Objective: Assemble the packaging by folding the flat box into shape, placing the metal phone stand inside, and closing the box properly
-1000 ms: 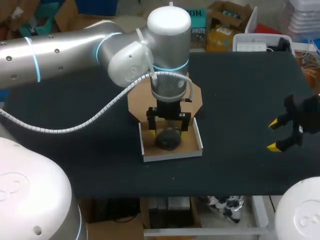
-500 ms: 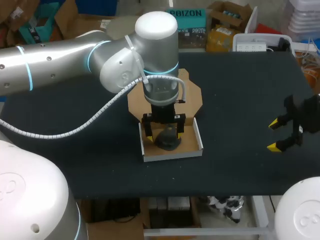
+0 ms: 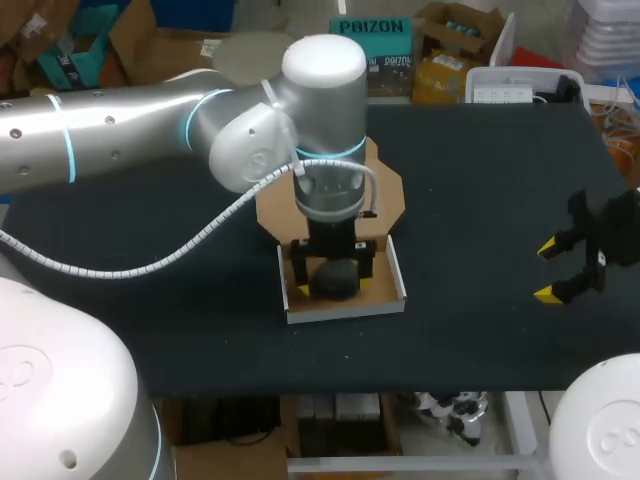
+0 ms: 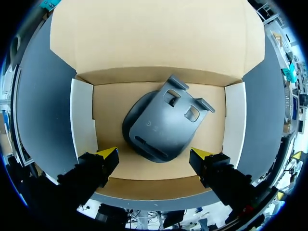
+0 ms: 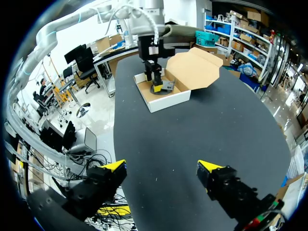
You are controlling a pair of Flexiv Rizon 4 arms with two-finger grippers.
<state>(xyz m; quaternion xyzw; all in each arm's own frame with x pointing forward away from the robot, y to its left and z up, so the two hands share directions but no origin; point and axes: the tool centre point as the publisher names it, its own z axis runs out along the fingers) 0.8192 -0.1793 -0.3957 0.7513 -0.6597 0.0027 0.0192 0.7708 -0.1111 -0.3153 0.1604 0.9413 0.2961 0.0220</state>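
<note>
My left pincer (image 4: 154, 155) hangs released, tips either side of the phone stand (image 4: 161, 127) lying askew mid-floor in the box (image 4: 83, 115) at the worktop's (image 4: 43, 120) middle, so if I rise crooked a tip could snag it, propping it up where the lid (image 4: 159, 38) would foul.

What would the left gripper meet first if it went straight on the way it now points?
Probably the phone stand, which lies in the box straight ahead of the left gripper, between its open fingers. Depth is unclear; the fingertips may reach the box floor beside it.
</note>
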